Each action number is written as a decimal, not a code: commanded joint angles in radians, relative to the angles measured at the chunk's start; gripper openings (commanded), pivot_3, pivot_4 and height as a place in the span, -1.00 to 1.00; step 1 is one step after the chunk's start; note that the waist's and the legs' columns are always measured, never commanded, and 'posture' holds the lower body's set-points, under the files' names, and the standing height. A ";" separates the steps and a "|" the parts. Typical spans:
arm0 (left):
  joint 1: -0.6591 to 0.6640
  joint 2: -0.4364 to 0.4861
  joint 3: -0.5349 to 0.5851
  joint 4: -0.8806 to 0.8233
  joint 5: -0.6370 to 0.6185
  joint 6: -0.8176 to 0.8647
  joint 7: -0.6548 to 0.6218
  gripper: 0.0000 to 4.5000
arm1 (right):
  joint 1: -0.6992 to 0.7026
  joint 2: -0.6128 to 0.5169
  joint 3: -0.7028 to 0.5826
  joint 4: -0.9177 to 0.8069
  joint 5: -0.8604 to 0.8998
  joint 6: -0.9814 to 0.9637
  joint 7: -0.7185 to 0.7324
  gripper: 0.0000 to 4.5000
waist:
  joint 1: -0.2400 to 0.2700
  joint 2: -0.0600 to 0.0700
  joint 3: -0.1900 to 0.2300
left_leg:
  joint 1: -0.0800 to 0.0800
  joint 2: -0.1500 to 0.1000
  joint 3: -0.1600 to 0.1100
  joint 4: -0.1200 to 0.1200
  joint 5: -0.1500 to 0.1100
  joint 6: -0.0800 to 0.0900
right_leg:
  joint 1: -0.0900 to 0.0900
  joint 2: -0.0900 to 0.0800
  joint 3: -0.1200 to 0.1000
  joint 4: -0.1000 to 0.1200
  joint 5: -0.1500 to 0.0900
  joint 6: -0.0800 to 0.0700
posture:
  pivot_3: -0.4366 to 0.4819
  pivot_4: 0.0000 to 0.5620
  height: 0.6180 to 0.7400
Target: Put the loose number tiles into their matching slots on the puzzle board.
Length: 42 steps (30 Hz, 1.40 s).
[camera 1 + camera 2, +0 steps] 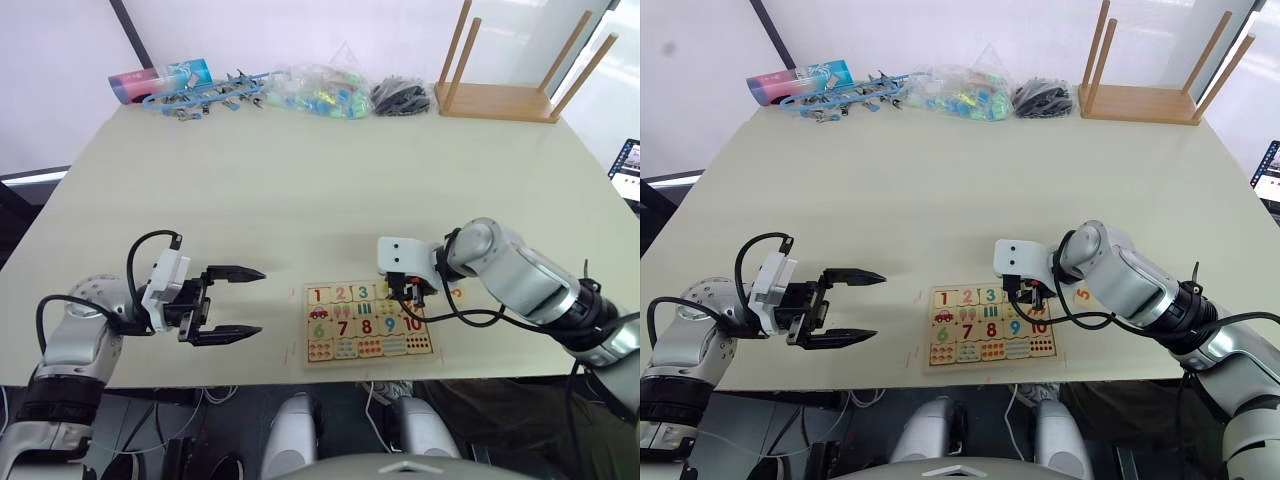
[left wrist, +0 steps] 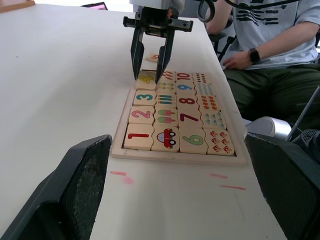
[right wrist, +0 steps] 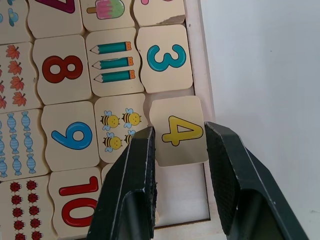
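Note:
The puzzle board (image 1: 312, 355) lies near the table's front edge, with number tiles 1, 2 and 3 (image 3: 167, 57) seated in its top row. My right gripper (image 3: 179, 145) reaches down over that row's far end and is shut on the yellow 4 tile (image 3: 181, 131). The tile sits slightly askew, its edge over the board's rim. Beside it an empty slot (image 3: 182, 192) shows bare wood. The orange 5 tile (image 1: 456, 293) lies loose on the table just right of the board. My left gripper (image 1: 235, 303) hovers open to the left of the board, holding nothing.
An upturned wooden stool (image 1: 505, 100) stands at the back right. Plastic bags of small items (image 1: 320, 90) and a blue-pink tube (image 1: 160, 78) line the back edge. A seated person (image 2: 260, 45) is beside the table. Faint red marks (image 2: 122, 176) dot the tabletop.

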 commanded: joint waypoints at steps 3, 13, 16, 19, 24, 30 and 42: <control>0.006 0.011 0.036 -0.029 -0.006 0.002 -0.033 1.00 | -0.012 0.005 -0.002 -0.017 -0.011 -0.016 0.016 -0.61 | 0.000 0.000 0.000 | 0.000 0.000 0.000 0.000 0.000 0.000 | 0.000 0.000 0.000 0.000 0.000 0.000 | -0.05 -0.47 0.97; 0.011 0.008 0.044 -0.031 -0.002 0.005 -0.033 1.00 | -0.006 0.007 -0.001 -0.021 -0.017 -0.016 0.028 -0.61 | 0.000 0.000 0.000 | 0.000 0.000 0.000 0.000 0.000 0.000 | 0.000 0.000 0.000 0.000 0.000 0.000 | -0.05 -0.47 0.97; 0.011 0.008 0.043 -0.031 -0.002 0.004 -0.033 1.00 | -0.006 0.006 0.000 -0.021 -0.018 -0.020 0.033 -0.61 | 0.000 0.000 0.000 | 0.000 0.000 0.000 0.000 0.000 0.000 | 0.000 0.000 0.000 0.000 0.000 0.000 | -0.05 -0.47 0.97; 0.011 0.007 0.042 -0.030 -0.002 0.003 -0.033 1.00 | -0.009 0.006 -0.002 -0.017 -0.018 -0.022 0.036 -0.61 | 0.000 0.000 0.000 | 0.000 0.000 0.000 0.000 0.000 0.000 | 0.000 0.000 0.000 0.000 0.000 0.000 | -0.05 -0.47 0.97; 0.010 0.006 0.041 -0.028 -0.001 0.002 -0.033 1.00 | -0.017 0.009 -0.007 -0.011 -0.018 -0.021 0.041 -0.61 | 0.000 0.000 0.000 | 0.000 0.000 0.000 0.000 0.000 0.000 | 0.000 0.000 0.000 0.000 0.000 0.000 | -0.05 -0.47 0.97; 0.009 0.003 0.041 -0.026 0.001 0.000 -0.033 1.00 | -0.030 0.012 -0.019 -0.005 -0.008 -0.005 0.055 -0.61 | 0.000 0.000 0.000 | 0.000 0.000 0.000 0.000 0.000 0.000 | 0.000 0.000 0.000 0.000 0.000 0.000 | -0.05 -0.47 0.97; 0.004 -0.001 0.042 -0.020 0.007 -0.002 -0.033 1.00 | -0.057 0.016 -0.011 0.004 -0.003 0.028 0.069 -0.61 | 0.000 0.000 0.000 | 0.000 0.000 0.000 0.000 0.000 0.000 | 0.000 0.000 0.000 0.000 0.000 0.000 | -0.05 -0.47 0.97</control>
